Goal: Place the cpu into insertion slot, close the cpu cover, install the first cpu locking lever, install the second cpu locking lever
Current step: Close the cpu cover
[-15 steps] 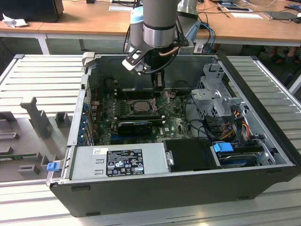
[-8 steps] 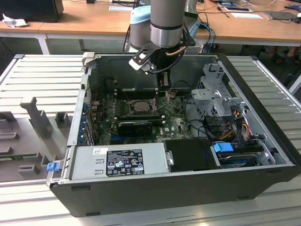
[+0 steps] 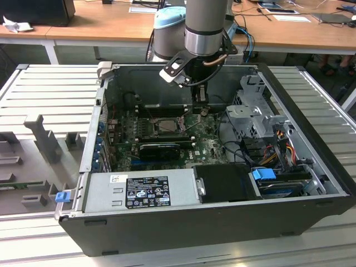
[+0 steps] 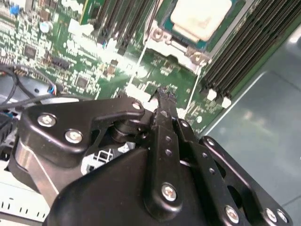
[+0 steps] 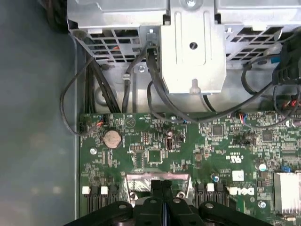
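The pale silver-beige cpu lies flat in the insertion slot on the green board. The silvery cpu cover lies down around it, and its edge shows just beyond my fingertips. A thin metal locking lever runs along one side of the socket. My gripper hangs just above the board beside the socket, on the exterior view's right of it. Its fingers are shut together with nothing between them.
The open computer case walls in the board. A long black card, grey power supply, black bay and metal drive cage with cables stand around. Memory slots flank the socket; a coin battery sits nearby.
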`<state>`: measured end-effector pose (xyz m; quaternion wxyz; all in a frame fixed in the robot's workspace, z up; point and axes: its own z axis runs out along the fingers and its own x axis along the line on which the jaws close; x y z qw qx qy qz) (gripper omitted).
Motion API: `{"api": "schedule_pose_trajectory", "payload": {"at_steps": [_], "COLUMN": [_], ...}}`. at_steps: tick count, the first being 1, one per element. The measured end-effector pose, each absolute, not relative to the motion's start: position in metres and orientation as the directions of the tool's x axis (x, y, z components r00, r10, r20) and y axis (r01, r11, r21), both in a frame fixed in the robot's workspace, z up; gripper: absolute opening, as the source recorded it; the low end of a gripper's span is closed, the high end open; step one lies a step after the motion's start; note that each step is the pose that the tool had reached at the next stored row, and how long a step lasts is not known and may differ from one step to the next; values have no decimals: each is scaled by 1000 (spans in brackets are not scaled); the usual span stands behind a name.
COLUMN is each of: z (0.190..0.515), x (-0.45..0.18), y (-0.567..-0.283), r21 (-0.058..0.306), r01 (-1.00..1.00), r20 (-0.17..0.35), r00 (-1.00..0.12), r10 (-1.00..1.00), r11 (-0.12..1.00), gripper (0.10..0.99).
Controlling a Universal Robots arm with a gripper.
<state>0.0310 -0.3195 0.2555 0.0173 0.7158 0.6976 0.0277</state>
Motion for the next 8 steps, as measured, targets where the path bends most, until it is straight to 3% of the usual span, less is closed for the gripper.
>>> {"api": "schedule_pose_trajectory", "payload": {"at_steps": [8], "z": [255], "x": [51], "y": [-318], "r21": [61], "r01": [998], "r20": [15], "r00": [25], "r10": [1000], "r11": [-26], "gripper": [106]}}
